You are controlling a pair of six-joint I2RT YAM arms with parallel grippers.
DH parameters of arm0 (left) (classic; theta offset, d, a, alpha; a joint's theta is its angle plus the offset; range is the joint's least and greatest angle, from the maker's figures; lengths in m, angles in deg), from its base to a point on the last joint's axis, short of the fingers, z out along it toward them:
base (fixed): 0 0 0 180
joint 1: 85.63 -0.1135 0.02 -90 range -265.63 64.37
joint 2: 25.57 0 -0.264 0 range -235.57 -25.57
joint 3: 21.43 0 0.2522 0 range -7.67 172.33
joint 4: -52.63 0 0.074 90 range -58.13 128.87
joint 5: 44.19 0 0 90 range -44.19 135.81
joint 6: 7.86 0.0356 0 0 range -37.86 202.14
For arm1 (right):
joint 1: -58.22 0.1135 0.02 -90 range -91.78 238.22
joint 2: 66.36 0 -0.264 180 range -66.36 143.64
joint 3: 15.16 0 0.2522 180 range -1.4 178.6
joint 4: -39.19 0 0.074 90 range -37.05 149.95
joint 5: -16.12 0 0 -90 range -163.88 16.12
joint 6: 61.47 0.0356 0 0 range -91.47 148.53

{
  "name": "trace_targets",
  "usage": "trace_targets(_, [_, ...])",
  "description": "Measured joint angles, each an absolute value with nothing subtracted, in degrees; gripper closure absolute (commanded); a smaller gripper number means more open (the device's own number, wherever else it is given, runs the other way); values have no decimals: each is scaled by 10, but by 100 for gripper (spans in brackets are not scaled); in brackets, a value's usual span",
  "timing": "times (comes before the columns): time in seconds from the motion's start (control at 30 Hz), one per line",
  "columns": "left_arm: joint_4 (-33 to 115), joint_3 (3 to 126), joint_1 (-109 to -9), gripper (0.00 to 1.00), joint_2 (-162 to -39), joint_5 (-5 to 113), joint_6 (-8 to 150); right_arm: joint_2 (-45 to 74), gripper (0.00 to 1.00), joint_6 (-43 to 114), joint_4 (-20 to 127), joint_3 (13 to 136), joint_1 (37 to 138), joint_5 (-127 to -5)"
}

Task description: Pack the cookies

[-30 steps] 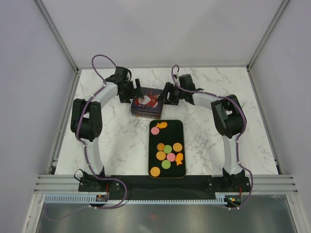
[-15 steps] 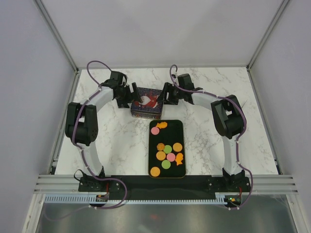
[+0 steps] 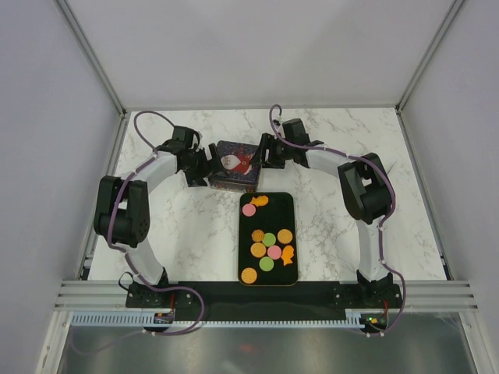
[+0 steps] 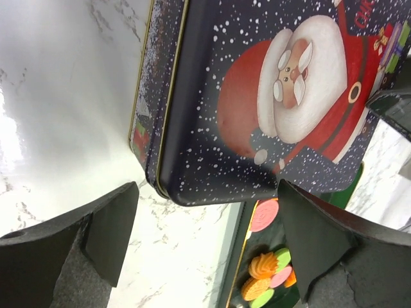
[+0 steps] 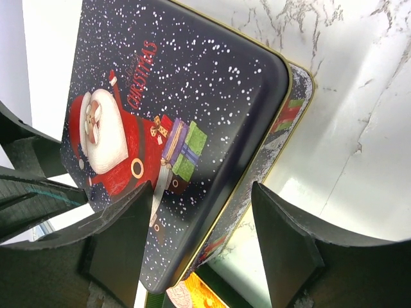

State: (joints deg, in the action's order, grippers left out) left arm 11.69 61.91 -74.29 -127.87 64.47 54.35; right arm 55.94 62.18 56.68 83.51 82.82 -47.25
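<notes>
The cookies (image 3: 269, 241), round and fish-shaped in orange, pink and green, lie on a black tray (image 3: 281, 212). Some show in the left wrist view (image 4: 264, 215). Behind the tray stands a dark blue Christmas tin (image 3: 234, 165) with a Santa lid (image 4: 270, 96), which sits slightly askew on its base (image 5: 282, 128). My left gripper (image 3: 204, 166) is open at the tin's left side, with the tin's corner just ahead of its fingers (image 4: 109, 231). My right gripper (image 3: 265, 154) is open and straddles the tin's right edge (image 5: 202, 250).
The marble table (image 3: 187, 226) is bounded by grey walls at the left, right and back. The tray's far end lies close to the tin's near side.
My left gripper has moved a little toward the front, beside the tin's left edge. The right gripper has hardly moved.
</notes>
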Motion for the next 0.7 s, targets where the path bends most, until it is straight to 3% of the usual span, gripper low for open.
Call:
trace_targets(0.3, [170,601,-746,4,-1276,646,476,552,29,614,574,834,835,-486])
trace_targets(0.7, [198,598,-755,14,-1291,646,457,522,29,589,597,815,862,-531])
